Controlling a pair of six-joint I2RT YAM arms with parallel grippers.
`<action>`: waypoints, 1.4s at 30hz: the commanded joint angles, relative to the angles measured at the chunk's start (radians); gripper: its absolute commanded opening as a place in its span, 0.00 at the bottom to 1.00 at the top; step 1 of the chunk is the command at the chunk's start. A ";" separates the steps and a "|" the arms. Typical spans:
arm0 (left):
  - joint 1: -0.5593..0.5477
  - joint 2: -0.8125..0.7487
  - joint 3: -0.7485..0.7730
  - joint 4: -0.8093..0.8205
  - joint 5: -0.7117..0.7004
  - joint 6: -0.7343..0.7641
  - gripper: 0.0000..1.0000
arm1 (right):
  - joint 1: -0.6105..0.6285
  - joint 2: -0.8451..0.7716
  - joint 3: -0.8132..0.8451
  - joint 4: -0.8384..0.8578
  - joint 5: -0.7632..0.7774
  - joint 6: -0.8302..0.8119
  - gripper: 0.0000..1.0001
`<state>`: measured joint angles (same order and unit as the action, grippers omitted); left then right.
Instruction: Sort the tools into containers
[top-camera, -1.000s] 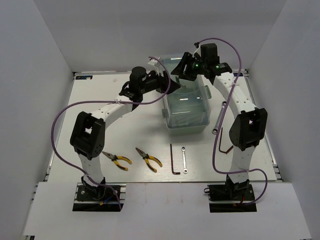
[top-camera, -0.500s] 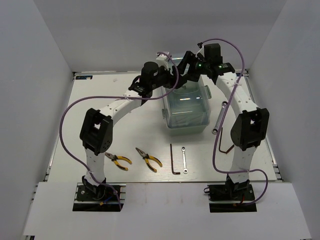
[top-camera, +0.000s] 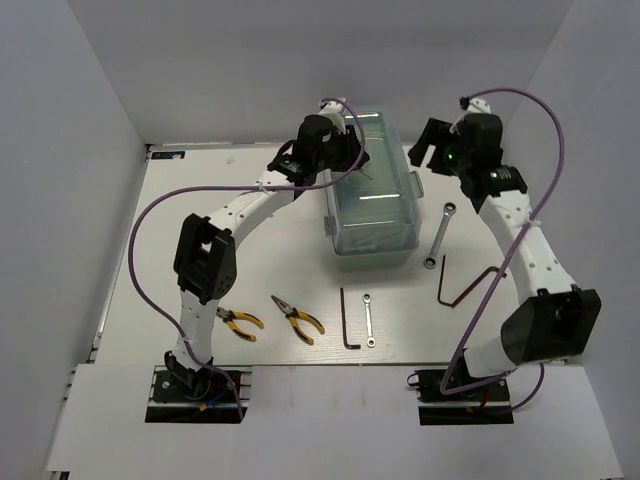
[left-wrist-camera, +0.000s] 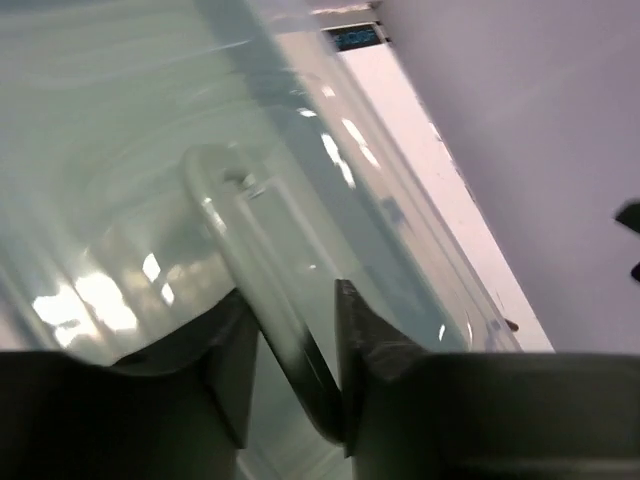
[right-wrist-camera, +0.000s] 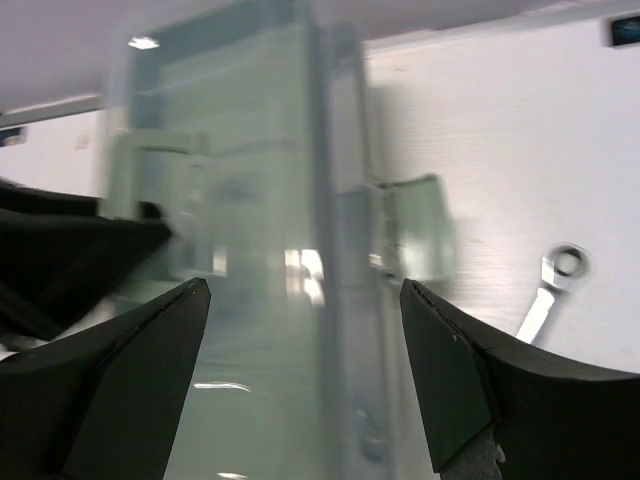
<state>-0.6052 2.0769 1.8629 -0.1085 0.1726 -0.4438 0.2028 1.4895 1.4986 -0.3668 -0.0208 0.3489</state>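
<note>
Plainly, the toolbox (top-camera: 370, 215) is shut, which would explain why neither arm is near the loose pieces. It stands at the upper middle of the overhead view with its clear lid (left-wrist-camera: 110, 130) down.

The left tool (top-camera: 345, 152) reaches over the top of the box. In the left wrist view its two fingers (left-wrist-camera: 232, 375) stand on either side of the lid's clear handle (left-wrist-camera: 240, 230). The handle fills the gap between them, so it looks gripped, most likely to lift the lid or to steady the box.

The right tool (right-wrist-camera: 305, 290) hangs just beside the box's right edge, at the upper right of the overhead view. Its fingers are spread wide with nothing between them. Its camera looks along the side of the box at a pale clasp (right-wrist-camera: 410, 230), so I judge it is placed there either to free that clasp or to stay out of the lid's way.

Nothing is sorted yet: all six pieces lie on the desk (top-camera: 200, 220), outside the box.
- **Lower left:** the outer pliers (top-camera: 235, 322) and the inner pliers (top-camera: 298, 320).
- **Lower middle:** the black hex key (top-camera: 343, 315) and the small wrench (top-camera: 369, 320), side by side.
- **Just right of the box:** the long wrench (top-camera: 440, 236) and the reddish hex key (top-camera: 441, 278).

Until the lid is up no compartment can be reached, so opening the box seems to be the step in hand.
</note>
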 joint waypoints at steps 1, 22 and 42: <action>-0.018 0.043 0.088 -0.177 -0.080 0.020 0.36 | -0.045 -0.052 -0.150 0.089 0.101 -0.068 0.83; -0.007 -0.089 0.268 -0.206 -0.205 -0.050 0.00 | -0.255 -0.112 -0.434 0.147 -0.292 0.096 0.82; 0.113 -0.241 0.191 -0.171 -0.214 -0.069 0.00 | -0.279 0.190 -0.345 0.400 -0.850 0.243 0.22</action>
<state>-0.5285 2.0121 2.0445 -0.4110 -0.0055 -0.4942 -0.0891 1.6646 1.0950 -0.0666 -0.7456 0.5549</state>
